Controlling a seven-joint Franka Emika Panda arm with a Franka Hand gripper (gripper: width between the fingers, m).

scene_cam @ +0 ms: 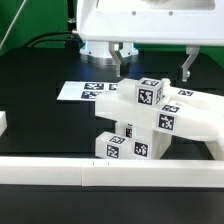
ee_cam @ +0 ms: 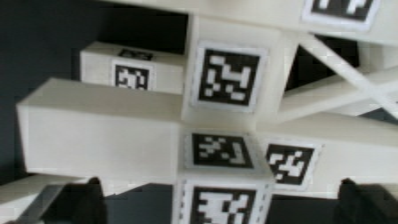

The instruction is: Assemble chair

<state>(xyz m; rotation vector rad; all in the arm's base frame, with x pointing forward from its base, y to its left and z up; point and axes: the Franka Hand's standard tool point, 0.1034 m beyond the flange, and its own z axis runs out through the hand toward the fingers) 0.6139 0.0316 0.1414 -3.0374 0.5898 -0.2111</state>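
Note:
The chair (scene_cam: pixel 150 118) is a cluster of chunky white parts with black-and-white tags, lying joined on the black table in the middle of the exterior view. Blocky legs (scene_cam: pixel 125 145) stick out toward the left and an X-braced panel (scene_cam: pixel 195 115) lies on the exterior view's right. My gripper (scene_cam: pixel 155 65) hangs open just above the chair, its dark fingers (scene_cam: pixel 120 60) spread wide and holding nothing. In the wrist view the chair (ee_cam: pixel 125 110) fills the frame. A tagged block (ee_cam: pixel 222 75) runs between the two fingers (ee_cam: pixel 75 200) of the gripper (ee_cam: pixel 217 208).
The marker board (scene_cam: pixel 85 90) lies flat behind the chair on the exterior view's left. A long low white rail (scene_cam: pixel 100 175) runs along the front edge. A small white piece (scene_cam: pixel 3 122) sits at the far left. The robot base (scene_cam: pixel 100 45) stands at the back.

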